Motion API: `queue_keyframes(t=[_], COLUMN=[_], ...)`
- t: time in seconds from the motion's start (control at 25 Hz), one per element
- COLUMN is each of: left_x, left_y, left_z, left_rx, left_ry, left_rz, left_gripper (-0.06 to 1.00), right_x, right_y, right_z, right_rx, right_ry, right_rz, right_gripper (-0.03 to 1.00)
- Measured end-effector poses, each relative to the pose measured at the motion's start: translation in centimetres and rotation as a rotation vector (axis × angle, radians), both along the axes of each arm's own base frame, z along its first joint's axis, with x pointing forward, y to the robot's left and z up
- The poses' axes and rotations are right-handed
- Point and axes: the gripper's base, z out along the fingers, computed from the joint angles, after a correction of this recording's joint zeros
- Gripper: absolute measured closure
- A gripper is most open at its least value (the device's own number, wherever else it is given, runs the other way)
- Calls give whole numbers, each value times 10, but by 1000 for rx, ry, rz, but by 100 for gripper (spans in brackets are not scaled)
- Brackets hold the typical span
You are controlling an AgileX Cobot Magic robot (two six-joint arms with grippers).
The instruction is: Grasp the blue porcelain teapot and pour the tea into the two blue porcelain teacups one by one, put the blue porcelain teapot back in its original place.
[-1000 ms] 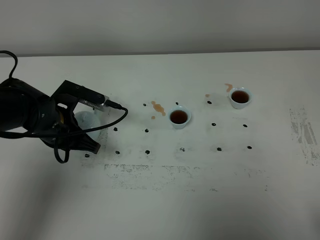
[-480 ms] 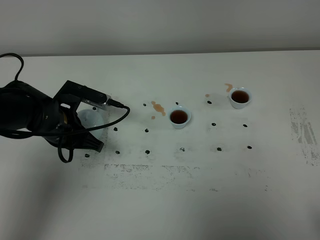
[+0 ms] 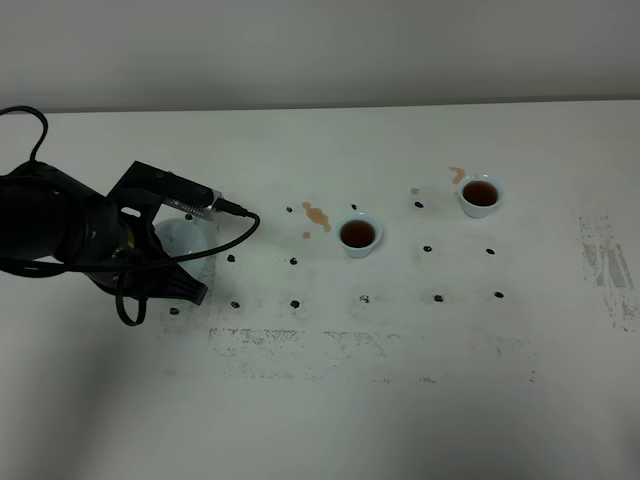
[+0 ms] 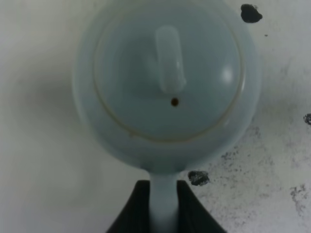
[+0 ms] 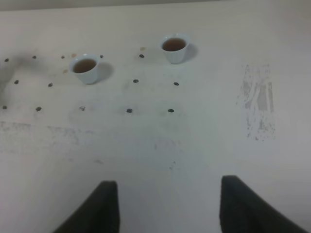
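Since a second ago, shifted slightly: left arm [image 3: 70, 235] now a touch lower over the blue porcelain teapot [image 4: 165, 82], with more of the pot's pale body showing beside the arm in the high view; no visible change over the last half second. Left gripper [image 4: 164, 206] clamped on the teapot's loop handle [image 4: 164, 201], one dark finger on each side of it, pressed close. Teapot upright on the white table [image 3: 330, 400], lid [image 4: 167, 77] seated, elongated knob [image 4: 170, 58] and a small vent hole on top; in the high view only a sliver of the teapot [image 3: 182, 235] visible behind the arm and its black cable [image 3: 215, 240], at the table's left end. Right gripper [image 5: 165, 206] spread wide, nothing between its two dark fingers, hanging over bare table well apart from the cups. Two blue porcelain teacups, both filled with brown tea: nearer teacup [image 3: 358, 235] mid-table, farther teacup [image 3: 480, 195] to the right and further back, well apart from each other and from the teapot. Brown tea spill [image 3: 318, 216] just left of the nearer teacup, a smaller splash [image 3: 457, 174] beside the farther one. Rows of small dark marks [image 3: 364, 298] dotted around the cups, scuffed patches [image 3: 610, 265] near the right edge.
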Motion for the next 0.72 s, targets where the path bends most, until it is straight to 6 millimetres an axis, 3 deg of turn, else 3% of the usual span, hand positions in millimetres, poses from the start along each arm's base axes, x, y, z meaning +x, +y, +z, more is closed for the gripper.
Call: queue_keyframes(t=[0.28,0.72], left_x=[-4,-5], left_y=[4,5], left_z=[-3,-5], left_rx=[45,60], left_ry=[49,71], left_rz=[-2,0], left_gripper=[83,64], right_x=[0,0], right_y=[0,0], right_z=[0,0], right_rx=[0,0], right_ry=[0,0], right_rz=[0,0], right_gripper=[48,48])
